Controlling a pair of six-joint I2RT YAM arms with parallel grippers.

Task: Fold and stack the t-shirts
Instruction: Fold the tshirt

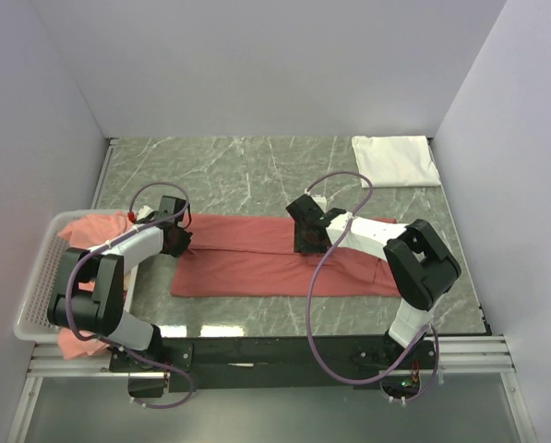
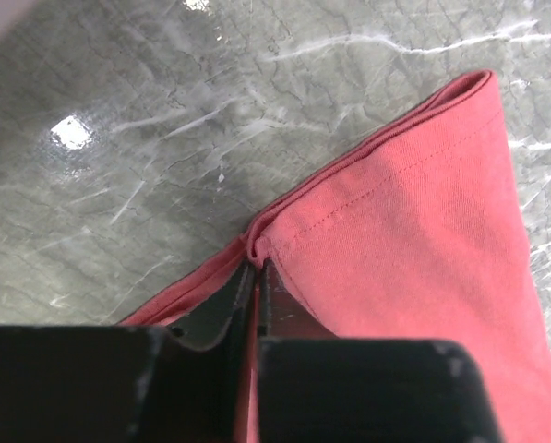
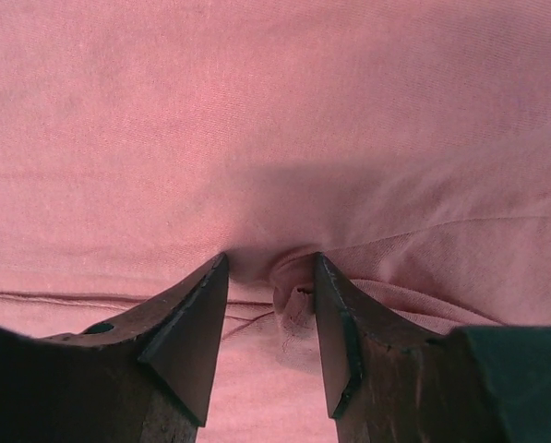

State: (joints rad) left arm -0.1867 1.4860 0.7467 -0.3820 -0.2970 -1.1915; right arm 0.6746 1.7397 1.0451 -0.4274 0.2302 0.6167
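While the salmon t-shirt (image 1: 275, 263) lies flat on the desk (image 1: 257, 171), long axis running left to right, the left end effector (image 2: 257, 268) is clamped on its left hem. The right end effector (image 3: 270, 272), narrowly parted, presses mid-shirt, with cloth puckering between its tips.

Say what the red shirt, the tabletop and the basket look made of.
The red shirt looks like soft matte cotton: fine weave, stitched hem. The tabletop looks like glossy veined marble, possibly laminate. The basket seems white plastic mesh.
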